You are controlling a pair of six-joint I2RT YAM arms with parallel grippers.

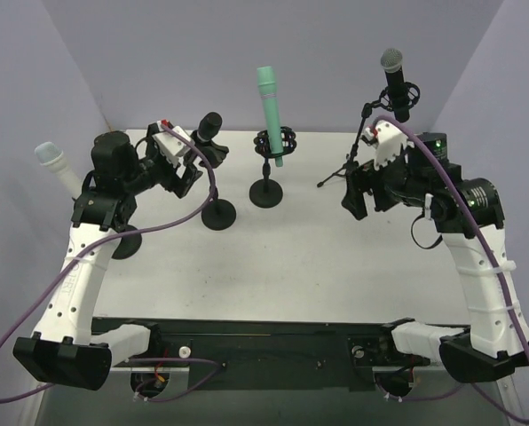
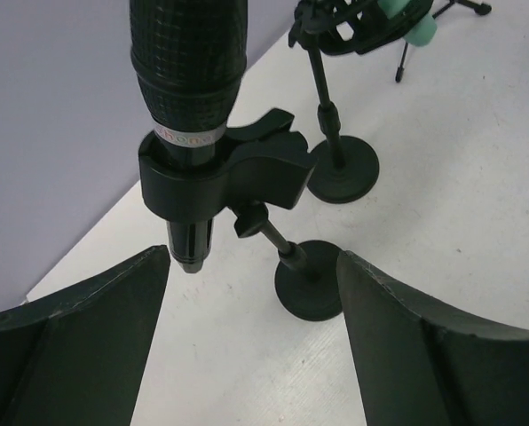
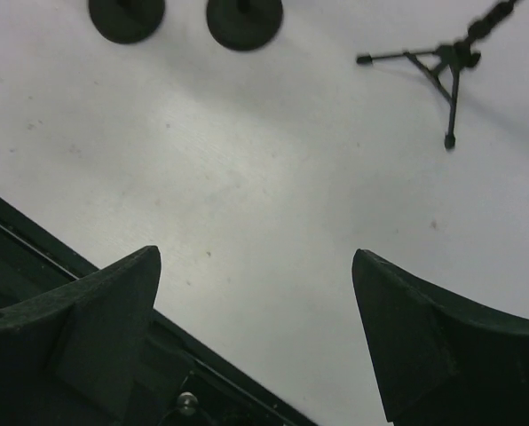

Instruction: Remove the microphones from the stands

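Approach is the step in hand, we judge. Over the white desk [image 1: 318, 257], our left claw [image 2: 251, 262] and right claw [image 3: 256, 257] both gape wide, gripping nothing. The black mesh-headed microphone [image 2: 189, 89] stands at the left claw's eleven o'clock, seated in its black plastic stand clip [image 2: 247, 173]. Next we must advance, close round the barrel, and lift upward.

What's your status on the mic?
Left gripper open, facing black microphone, clipped in its stand. Right gripper open over table. Nothing blocking.
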